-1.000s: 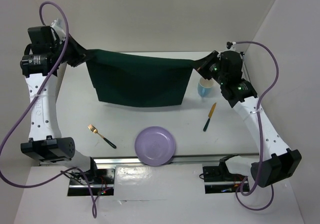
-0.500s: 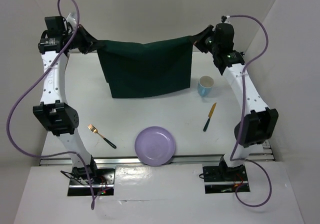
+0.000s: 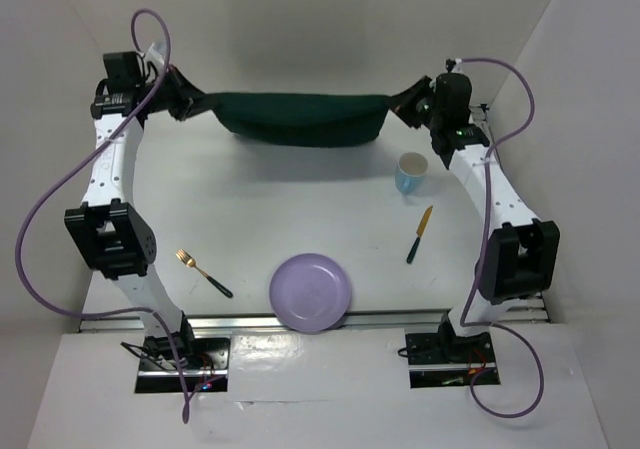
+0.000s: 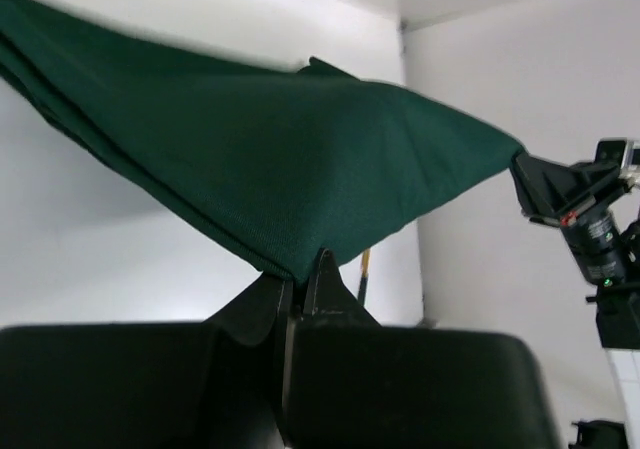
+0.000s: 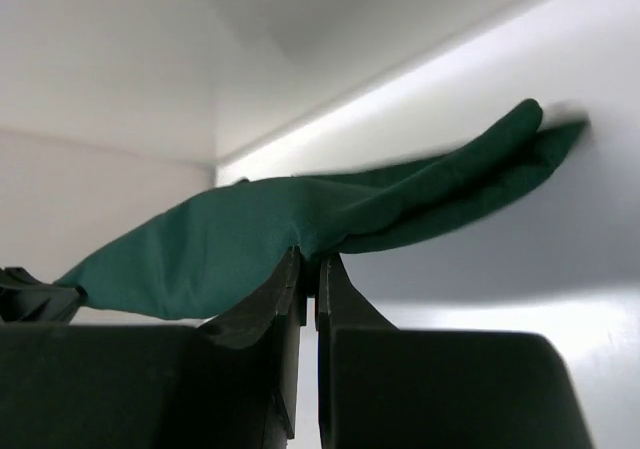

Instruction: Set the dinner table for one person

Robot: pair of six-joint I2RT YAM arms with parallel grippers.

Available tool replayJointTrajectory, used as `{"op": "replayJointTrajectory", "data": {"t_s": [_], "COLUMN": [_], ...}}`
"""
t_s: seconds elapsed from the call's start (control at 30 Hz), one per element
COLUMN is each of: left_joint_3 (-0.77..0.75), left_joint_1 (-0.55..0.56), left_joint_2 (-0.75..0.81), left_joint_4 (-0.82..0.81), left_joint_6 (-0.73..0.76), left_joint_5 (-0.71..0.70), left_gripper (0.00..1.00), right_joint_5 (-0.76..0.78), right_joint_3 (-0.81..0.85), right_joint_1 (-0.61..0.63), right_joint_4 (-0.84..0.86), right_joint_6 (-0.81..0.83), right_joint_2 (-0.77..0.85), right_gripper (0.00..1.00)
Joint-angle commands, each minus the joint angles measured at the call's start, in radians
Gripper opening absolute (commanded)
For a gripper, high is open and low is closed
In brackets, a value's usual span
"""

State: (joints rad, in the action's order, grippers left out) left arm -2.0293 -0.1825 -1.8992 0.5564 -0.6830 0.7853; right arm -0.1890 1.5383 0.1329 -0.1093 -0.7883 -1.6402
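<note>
A dark green cloth (image 3: 300,119) hangs stretched in the air over the far part of the white dinner table (image 3: 280,219). My left gripper (image 3: 192,105) is shut on its left corner, and the cloth (image 4: 270,169) fills the left wrist view. My right gripper (image 3: 397,107) is shut on its right corner, and the cloth (image 5: 300,224) shows there too. On the table lie a purple plate (image 3: 310,291) at the near middle, a gold fork with a dark handle (image 3: 203,272) at its left, a knife (image 3: 419,234) at the right and a light blue cup (image 3: 411,173) beyond it.
White walls enclose the table at the back and both sides. A metal rail (image 3: 250,321) runs along the near edge by the arm bases. The plate overlaps that rail.
Both arms have swung down and back, holding the cloth near the far edge. The cloth hung down as a broad sheet before; now it shows as a narrow, sagging band.
</note>
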Motion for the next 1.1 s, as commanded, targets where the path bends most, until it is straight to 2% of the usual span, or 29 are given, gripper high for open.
{"op": "replayJointTrajectory", "data": {"t_s": [0.0, 0.03, 0.07, 0.1, 0.13, 0.17, 0.23, 0.3, 0.37, 0.5, 0.53, 0.63, 0.67, 0.73, 0.77, 0.8, 0.87, 0.93, 0.97, 1.07], "left_joint_3": [0.189, 0.321, 0.383, 0.439, 0.543, 0.581, 0.618, 0.592, 0.564, 0.48, 0.448, 0.403, 0.371, 0.345, 0.312, 0.291, 0.227, 0.195, 0.178, 0.129], "left_joint_1": [0.002, 0.002, 0.002, 0.002, 0.002, 0.002, 0.002, 0.002, 0.002, 0.014, 0.023, 0.047, 0.057, 0.057, 0.066, 0.066, 0.075, 0.075, 0.075, 0.084], "left_joint_2": [0.153, 0.211, 0.235, 0.255, 0.271, 0.285, 0.298, 0.289, 0.279, 0.212, 0.174, 0.094, 0.072, 0.031, -0.013, -0.038, -0.107, -0.142, -0.156, -0.222], "left_joint_4": [0.0, 0.014, 0.061, 0.086, 0.108, 0.123, 0.172, 0.192, 0.192, 0.192, 0.192, 0.192, 0.192, 0.192, 0.192, 0.201, 0.221, 0.221, 0.221, 0.221], "left_joint_6": [0.115, 0.135, 0.154, 0.19, 0.209, 0.22, 0.24, 0.24, 0.228, 0.218, 0.218, 0.218, 0.218, 0.218, 0.227, 0.227, 0.227, 0.218, 0.218, 0.218], "left_joint_5": [0.005, -0.017, -0.043, -0.09, -0.116, -0.151, -0.226, -0.28, -0.314, -0.38, -0.402, -0.472, -0.483, -0.511, -0.523, -0.535, -0.558, -0.567, -0.581, -0.635], "left_gripper": [0.0, 0.0, 0.17, 0.41, 0.65, 1.0, 1.0, 1.0, 1.0, 0.88, 0.75, 0.6, 0.59, 0.59, 0.57, 0.57, 0.66, 0.69, 0.71, 0.79], "right_joint_5": [-0.05, -0.062, -0.078, -0.093, -0.102, -0.102, -0.086, -0.035, -0.012, 0.0, 0.0, 0.022, 0.054, 0.066, 0.101, 0.102, 0.141, 0.177, 0.203, 0.253], "right_joint_3": [-0.153, -0.264, -0.324, -0.383, -0.479, -0.518, -0.558, -0.567, -0.541, -0.452, -0.417, -0.342, -0.281, -0.224, -0.16, -0.123, 0.007, 0.11, 0.217, 0.429], "right_joint_1": [-0.009, 0.0, 0.001, 0.001, 0.001, 0.001, 0.001, 0.001, 0.001, 0.01, 0.025, 0.059, 0.083, 0.106, 0.117, 0.128, 0.137, 0.137, 0.146, 0.146], "right_joint_4": [0.068, 0.068, 0.059, 0.059, 0.03, 0.013, -0.047, -0.131, -0.17, -0.205, -0.205, -0.242, -0.283, -0.3, -0.335, -0.349, -0.4, -0.441, -0.479, -0.562], "right_joint_6": [-0.017, -0.017, -0.017, 0.003, 0.012, 0.027, 0.07, 0.118, 0.136, 0.178, 0.199, 0.256, 0.265, 0.311, 0.322, 0.333, 0.371, 0.405, 0.405, 0.425], "right_joint_2": [0.114, 0.161, 0.187, 0.21, 0.258, 0.278, 0.31, 0.342, 0.353, 0.312, 0.275, 0.194, 0.127, 0.059, -0.01, -0.048, -0.17, -0.257, -0.348, -0.523], "right_gripper": [0.0, 0.0, 0.0, 0.06, 0.2, 0.47, 0.67, 0.8, 0.8, 0.8, 0.71, 0.55, 0.41, 0.27, 0.17, 0.12, 0.1, 0.1, 0.1, 0.16]}}
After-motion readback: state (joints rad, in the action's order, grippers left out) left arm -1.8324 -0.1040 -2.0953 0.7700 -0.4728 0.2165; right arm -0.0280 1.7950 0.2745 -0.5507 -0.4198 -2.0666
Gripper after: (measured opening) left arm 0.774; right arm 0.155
